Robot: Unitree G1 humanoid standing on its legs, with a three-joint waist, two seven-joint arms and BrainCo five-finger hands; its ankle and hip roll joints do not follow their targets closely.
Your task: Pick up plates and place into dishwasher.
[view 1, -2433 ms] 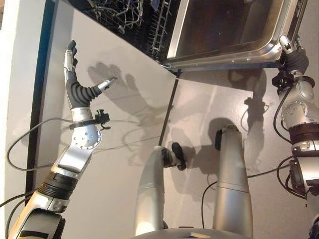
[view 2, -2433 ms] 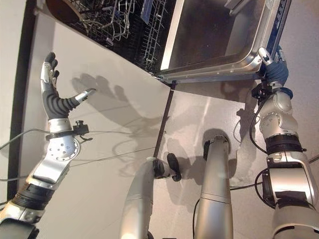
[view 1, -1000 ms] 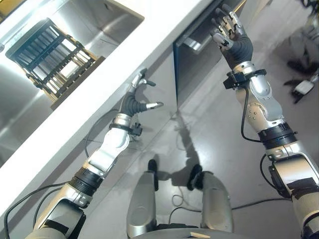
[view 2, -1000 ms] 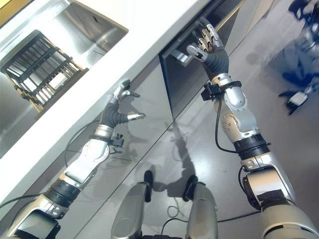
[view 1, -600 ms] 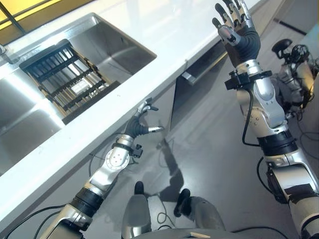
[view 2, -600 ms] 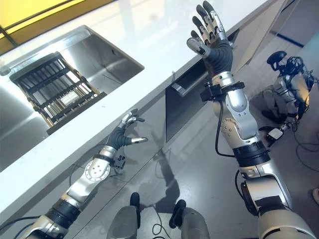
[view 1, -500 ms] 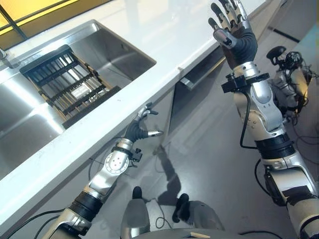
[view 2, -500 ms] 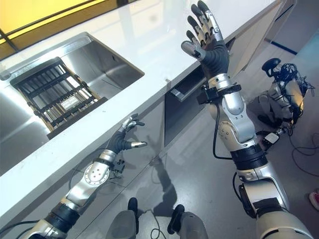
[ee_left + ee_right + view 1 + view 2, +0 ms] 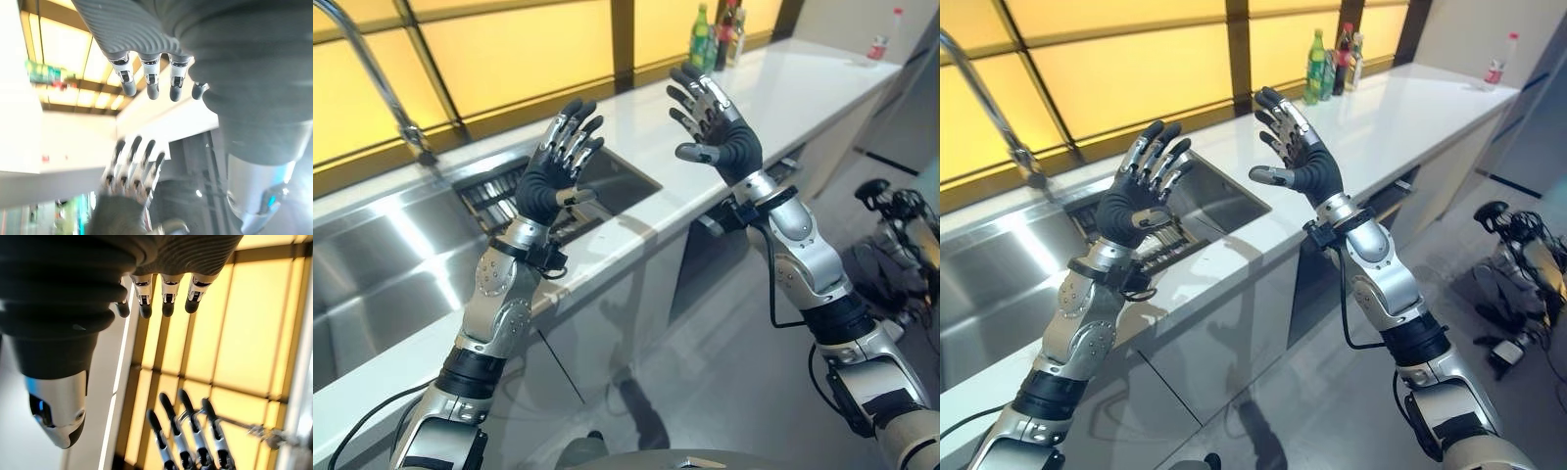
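Both hands are raised above the glossy white countertop point(image 9: 636, 220), fingers spread straight and holding nothing: the left hand point(image 9: 551, 176) over the rectangular steel sink point(image 9: 401, 250), the right hand point(image 9: 717, 127) beyond the sink's right end. A dark slatted rack point(image 9: 1160, 245) sits in the sink. Plates cannot be made out; glass bottles point(image 9: 1330, 61) stand at the counter's back edge.

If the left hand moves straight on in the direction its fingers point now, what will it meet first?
The left hand is raised above the sink, fingers pointing up and away toward the yellow window. The way looks free until the window, though depth is hard to judge.
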